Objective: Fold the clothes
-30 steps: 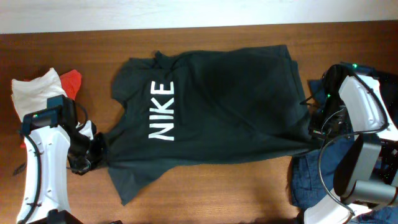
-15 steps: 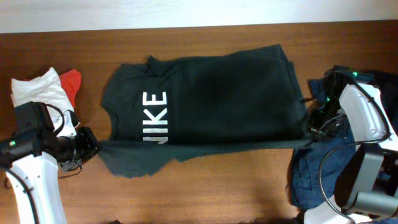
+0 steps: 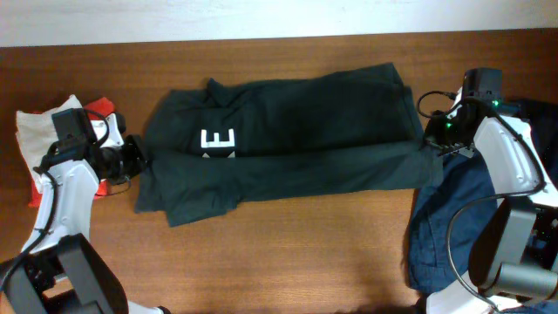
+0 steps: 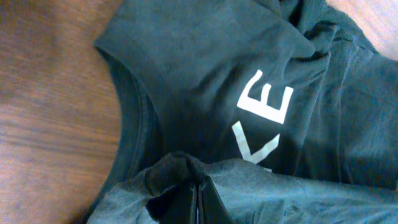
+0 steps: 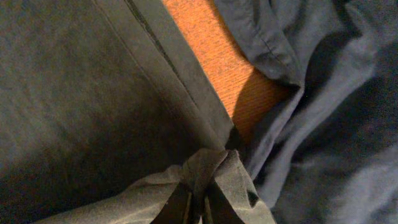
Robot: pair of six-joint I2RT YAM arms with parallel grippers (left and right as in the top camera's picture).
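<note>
So the dark tee [image 3: 296, 131] is lying across the middle of the bench [image 3: 288, 262], doubled over lengthwise with the near half on top, so from overhead only the white E [image 3: 217, 141] of the print shows. A floppy bit of it sticks out at the lower left corner. The left claw [image 3: 132, 162] sits at the shirt's left end, and the wrist cam shows it clenched on a bunched fold of the fabric, with the letters KE and a curved banded edge just beyond it. The right claw [image 3: 433, 144] is at the opposite end, also pinched tight on a little wad of the same shirt, with a strip of bare wood and a blue garment [image 3: 453, 218] right next to it. That blue pile lies at the right edge of the bench, just beside the tee's corner. Over on the far left there's a white cloth [image 3: 39, 131] and a red one [image 3: 103, 110] by the left arm, near the tee, can't tell if they touch it
</note>
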